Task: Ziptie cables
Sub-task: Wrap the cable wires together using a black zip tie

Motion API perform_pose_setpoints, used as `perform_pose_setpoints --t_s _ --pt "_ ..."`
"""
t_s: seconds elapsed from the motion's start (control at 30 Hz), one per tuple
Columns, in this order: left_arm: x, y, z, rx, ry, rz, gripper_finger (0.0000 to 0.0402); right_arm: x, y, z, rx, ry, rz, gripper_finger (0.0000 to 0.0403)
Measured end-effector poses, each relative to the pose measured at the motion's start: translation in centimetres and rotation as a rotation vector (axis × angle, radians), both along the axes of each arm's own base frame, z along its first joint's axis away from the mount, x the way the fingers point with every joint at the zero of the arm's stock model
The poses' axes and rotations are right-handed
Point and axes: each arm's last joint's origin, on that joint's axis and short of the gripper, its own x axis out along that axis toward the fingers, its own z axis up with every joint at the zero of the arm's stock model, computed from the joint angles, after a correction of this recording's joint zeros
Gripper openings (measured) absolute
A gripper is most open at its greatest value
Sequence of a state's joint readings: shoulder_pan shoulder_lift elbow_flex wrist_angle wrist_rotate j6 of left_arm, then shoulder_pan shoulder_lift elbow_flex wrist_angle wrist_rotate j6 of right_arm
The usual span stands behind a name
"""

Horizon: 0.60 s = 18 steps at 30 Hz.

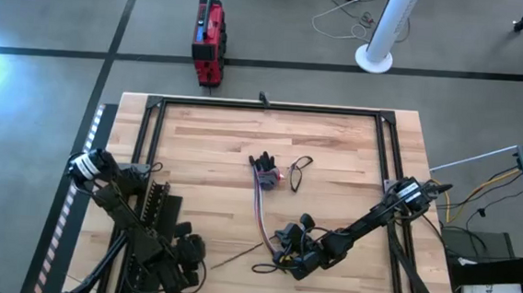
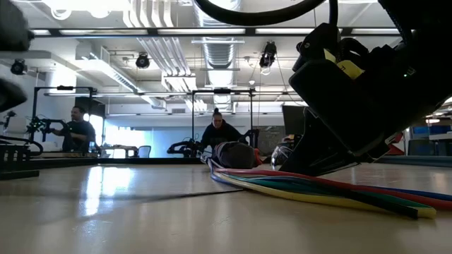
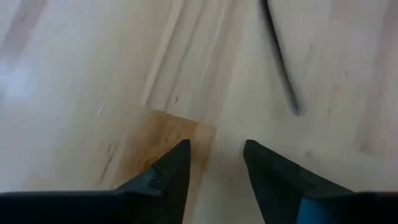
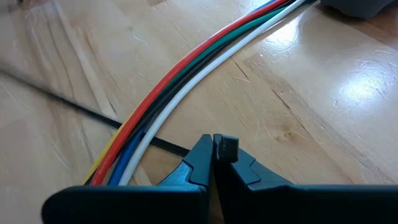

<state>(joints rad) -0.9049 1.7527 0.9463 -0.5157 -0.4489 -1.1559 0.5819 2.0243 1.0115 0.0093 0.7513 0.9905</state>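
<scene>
Right gripper (image 4: 214,155), fingers pressed together, sits low-centre of the high view beside the cables (image 4: 186,78) crossing the ziptie (image 4: 74,107); left gripper (image 3: 214,163) is apart.

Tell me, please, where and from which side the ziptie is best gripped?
Probably on the ziptie's free stretch left of the cables, coming straight down with fingers across its width. It lies flat and very thin, passing under the bundle, and the open left gripper is nearest that end.
</scene>
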Motion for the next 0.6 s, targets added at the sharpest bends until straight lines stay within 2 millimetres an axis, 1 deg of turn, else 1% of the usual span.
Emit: perform_pose_setpoints --t_s 0.1,0.17,0.33,0.43,0.6 --pt "-0.1 -0.2 -0.1 -0.060 0.031 0.033 0.0133 0.0 0.0 0.0 -0.002 0.001 0.002 0.0000" --pt "-0.1 -0.4 -0.2 -0.065 0.025 0.036 0.0126 0.0 0.0 0.0 -0.002 0.002 0.003 0.0000" --pt "0.6 -1.1 -0.8 -0.054 -0.075 -0.001 0.0105 0.0 0.0 0.0 -0.003 0.002 0.003 0.0000" --pt "1.2 -1.7 -1.4 0.006 -0.141 -0.084 0.0089 0.0 0.0 0.0 -0.004 0.002 0.004 0.0000" --pt "2.0 -2.2 -2.7 0.203 -0.240 -0.209 0.0062 0.0 0.0 0.0 -0.004 0.002 0.004 0.0000"
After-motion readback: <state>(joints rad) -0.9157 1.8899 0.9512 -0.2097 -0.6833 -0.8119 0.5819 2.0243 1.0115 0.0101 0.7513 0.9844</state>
